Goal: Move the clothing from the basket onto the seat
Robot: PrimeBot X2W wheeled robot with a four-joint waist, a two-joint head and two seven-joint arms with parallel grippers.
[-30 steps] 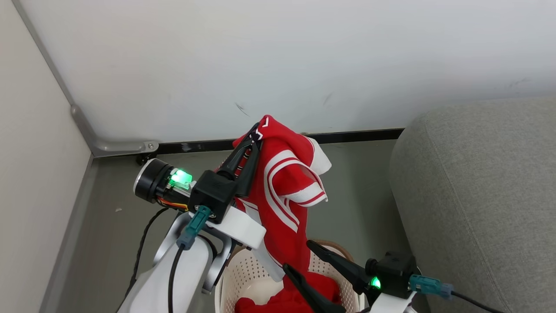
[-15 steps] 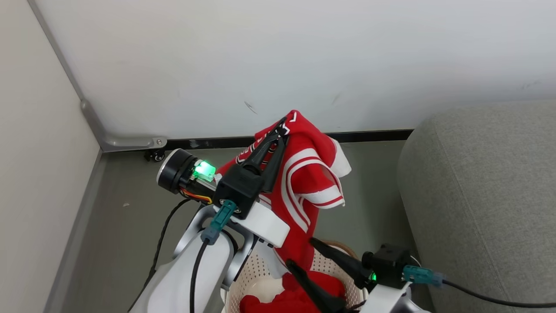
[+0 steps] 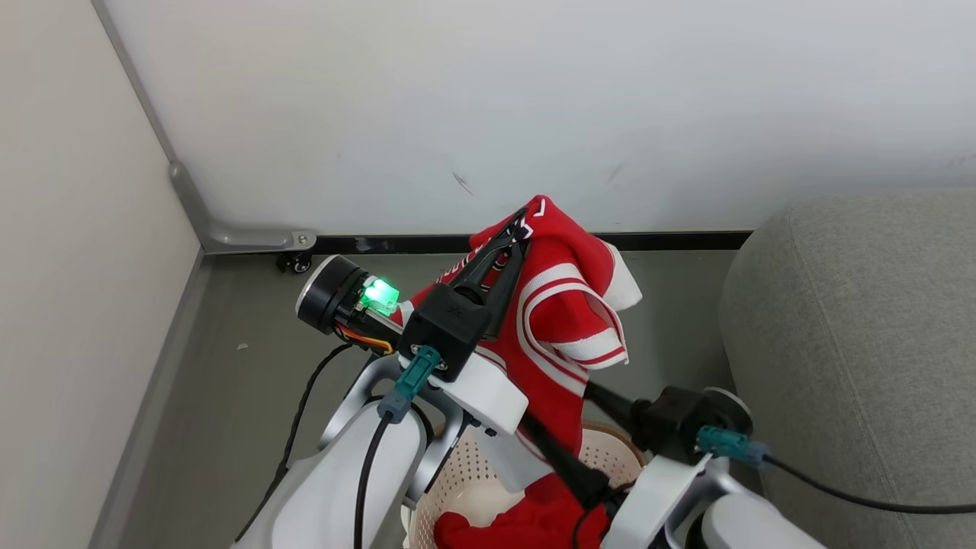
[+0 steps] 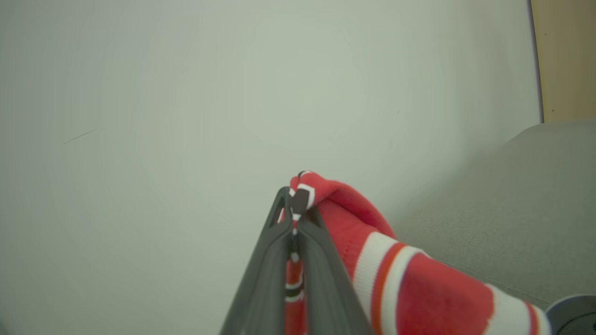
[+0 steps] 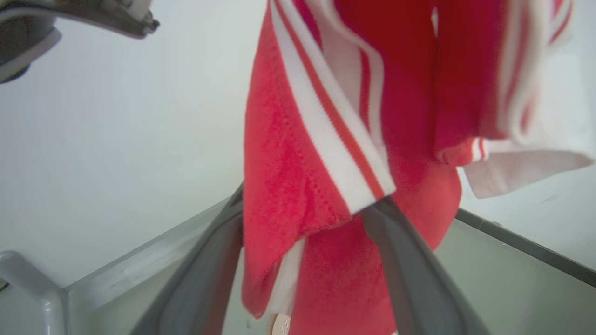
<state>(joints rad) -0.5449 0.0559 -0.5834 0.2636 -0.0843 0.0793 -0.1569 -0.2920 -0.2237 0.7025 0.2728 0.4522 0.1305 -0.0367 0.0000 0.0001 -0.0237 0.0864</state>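
A white wall (image 3: 534,99) rises beyond the left hand (image 3: 523,226), with a short dark scuff (image 3: 462,183) up and to its left. A black skirting strip (image 3: 396,244) runs along the wall's foot. Farther left, a grey metal corner bracket (image 3: 252,239) sits just beside a small black caster (image 3: 293,264). Grey floor (image 3: 229,396) lies below, and a beige panel (image 3: 69,267) stands at the far left.
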